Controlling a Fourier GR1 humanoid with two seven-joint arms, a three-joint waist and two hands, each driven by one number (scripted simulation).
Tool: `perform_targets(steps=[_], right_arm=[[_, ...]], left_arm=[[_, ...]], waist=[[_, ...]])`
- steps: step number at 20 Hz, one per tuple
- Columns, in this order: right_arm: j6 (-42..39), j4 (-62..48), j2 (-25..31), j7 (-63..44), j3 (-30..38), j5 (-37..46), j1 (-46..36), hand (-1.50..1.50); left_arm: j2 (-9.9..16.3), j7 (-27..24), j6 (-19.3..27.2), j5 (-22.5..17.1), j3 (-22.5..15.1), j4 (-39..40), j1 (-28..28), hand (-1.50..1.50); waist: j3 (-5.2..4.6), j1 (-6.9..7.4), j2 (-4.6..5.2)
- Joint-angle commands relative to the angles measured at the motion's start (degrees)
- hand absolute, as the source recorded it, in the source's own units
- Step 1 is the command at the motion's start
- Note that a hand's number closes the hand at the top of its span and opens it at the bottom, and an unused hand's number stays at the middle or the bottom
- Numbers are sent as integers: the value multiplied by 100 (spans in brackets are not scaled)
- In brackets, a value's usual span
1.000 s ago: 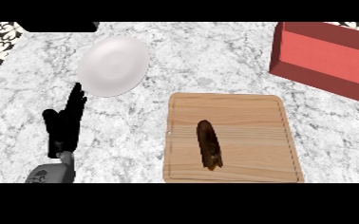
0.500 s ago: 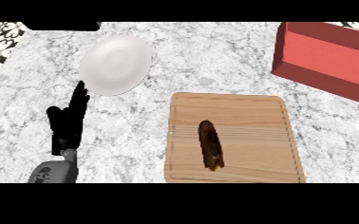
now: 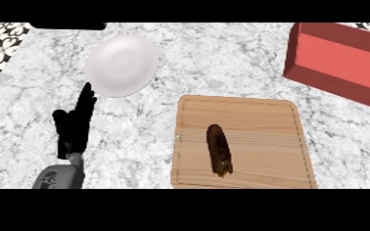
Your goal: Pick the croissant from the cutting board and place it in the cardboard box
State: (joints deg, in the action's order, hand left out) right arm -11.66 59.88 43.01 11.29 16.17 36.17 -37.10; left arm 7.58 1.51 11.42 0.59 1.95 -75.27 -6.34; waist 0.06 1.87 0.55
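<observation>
Nothing is done yet — the dark brown, elongated croissant point(image 3: 219, 150) lies on the pale wooden cutting board point(image 3: 267, 122), well apart from the red cardboard box point(image 3: 329, 58). The black left hand point(image 3: 74, 122) — fingers straight, holding nothing — rests on the marble bench point(image 3: 217, 63).

My left hand point(image 3: 74, 125) at lower left of frame, fingers straight, pointing up, fingertips just below white plate point(image 3: 122, 64). Plate sits upper left on marble counter point(image 3: 217, 63). Cutting board point(image 3: 245, 147) lower centre-right, pale wood. Croissant point(image 3: 219, 150) lies on board, left of its middle, dark brown, lengthwise top to bottom. Red cardboard box point(image 3: 334, 58) at upper right, cut by frame edge, well apart from board.
</observation>
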Motion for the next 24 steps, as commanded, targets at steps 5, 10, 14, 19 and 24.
perform_targets(steps=[5, 10, 14, 19, 24], right_arm=[[884, -2682, -57, 606, -7, 591, -976, 150], [549, -3551, -112, 1135, 266, 254, -1342, -150], [341, -3865, -158, 1733, 726, -257, -1503, -150], [-323, -4257, 67, 2344, 1461, -1041, -1568, -150], [-1142, -4757, 670, 2281, 1985, -1540, -1501, -150]], left_arm=[[113, -112, -154, 0, 35, 21, 29, 0], [169, 13, -258, -108, 70, -251, 224, 0], [32, -63, -115, 36, 9, 108, -86, 0], [111, -53, -160, -39, 89, -78, 46, 0], [70, -129, -154, -3, 55, -67, 115, 0]], waist=[[6, 141, 56], [10, 128, 40], [14, 77, 62], [22, 102, 62], [20, 57, 67]])
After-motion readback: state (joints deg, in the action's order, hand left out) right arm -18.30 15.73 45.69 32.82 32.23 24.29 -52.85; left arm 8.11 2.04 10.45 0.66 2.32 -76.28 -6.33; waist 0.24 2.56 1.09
